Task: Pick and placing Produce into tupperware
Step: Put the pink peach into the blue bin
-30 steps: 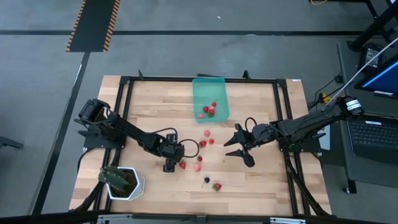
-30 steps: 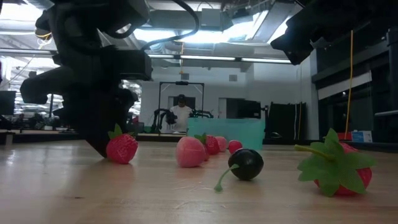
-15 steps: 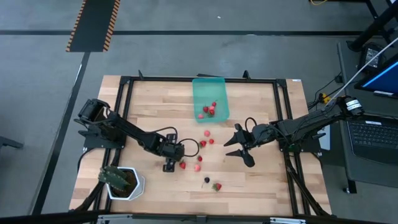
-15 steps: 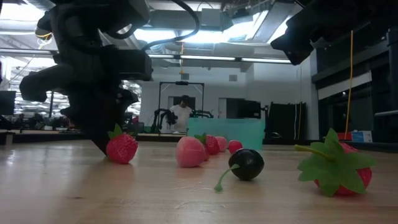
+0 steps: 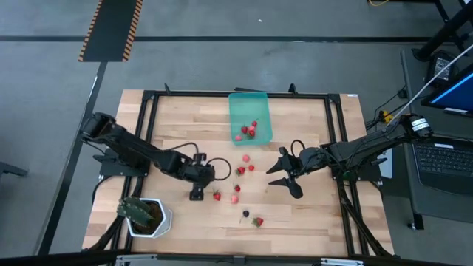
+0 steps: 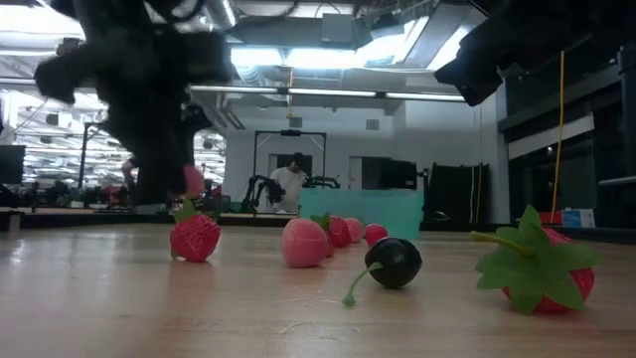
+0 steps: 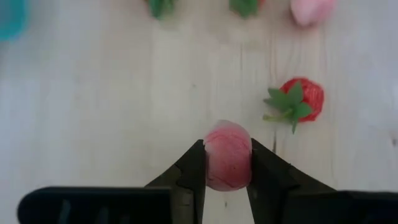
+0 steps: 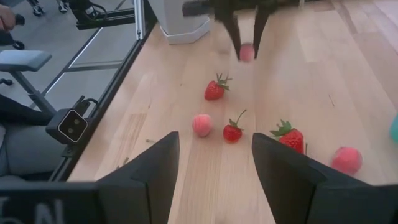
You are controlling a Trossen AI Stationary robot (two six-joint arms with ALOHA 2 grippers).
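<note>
- Since 1 second ago the left tool (image 7: 227, 163) has clenched on a pink strawberry (image 7: 227, 154) and lifted it off the desk (image 5: 177, 125), leaving a red strawberry (image 6: 195, 237) below.
- The right tool (image 5: 284, 175) waits right of centre, spread and empty.
- About 4 fruits lie in the teal tupperware (image 5: 249, 111) at the far edge.
- About 8 fruits, including a dark berry (image 6: 394, 263), remain on the desk.

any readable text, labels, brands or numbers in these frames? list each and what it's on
None readable in any view.
Laptop screen beside the table, high view: lit blue, any text too small to read.
Black-and-orange striped floor strip, high view: hazard marking only, no words.
Small grey box on the table frame, right wrist view: no legible label.
Tupperware, fruits and both arms: no print visible.
</note>
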